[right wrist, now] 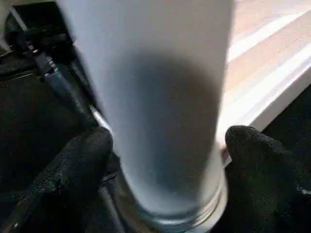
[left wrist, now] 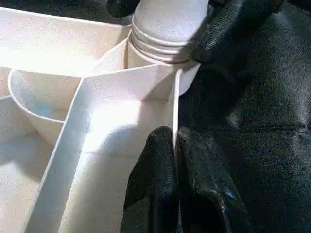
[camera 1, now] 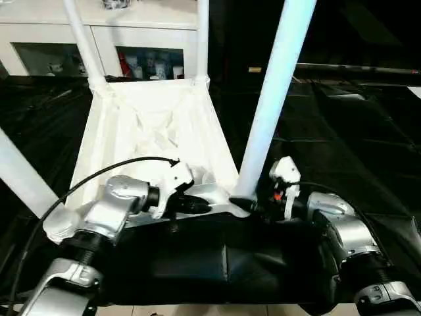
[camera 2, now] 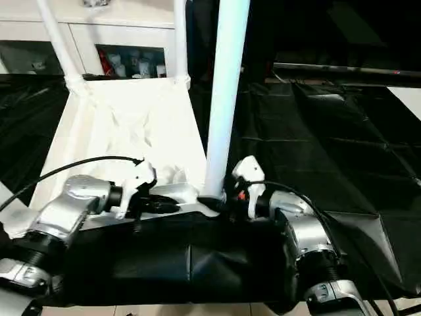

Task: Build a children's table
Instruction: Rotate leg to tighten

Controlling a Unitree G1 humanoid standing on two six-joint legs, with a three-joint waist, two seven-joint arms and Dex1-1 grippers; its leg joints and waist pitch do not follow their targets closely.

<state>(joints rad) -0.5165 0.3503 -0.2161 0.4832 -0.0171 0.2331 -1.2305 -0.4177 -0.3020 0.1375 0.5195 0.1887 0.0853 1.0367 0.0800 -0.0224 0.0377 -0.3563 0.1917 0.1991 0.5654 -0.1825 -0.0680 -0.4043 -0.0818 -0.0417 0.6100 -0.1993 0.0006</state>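
Upturned tabletop (camera 1: 131, 131) on black-draped table (camera 2: 316, 131), left gripper (left wrist: 176, 184) pinching its near rim as its wrist view shows, right gripper (right wrist: 167, 160) clasping base of near-right leg (camera 1: 273, 99), both forearms angled inward.

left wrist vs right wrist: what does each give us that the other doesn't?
Left wrist alone: the left gripper pinched on the tabletop rim wall, plus the ribbed underside and the threaded base of the leg in its corner socket.

Right wrist alone: the right gripper with a finger on either side of the leg's smooth shaft, low down.

Both: the same near-right leg at its socket and the black cloth.
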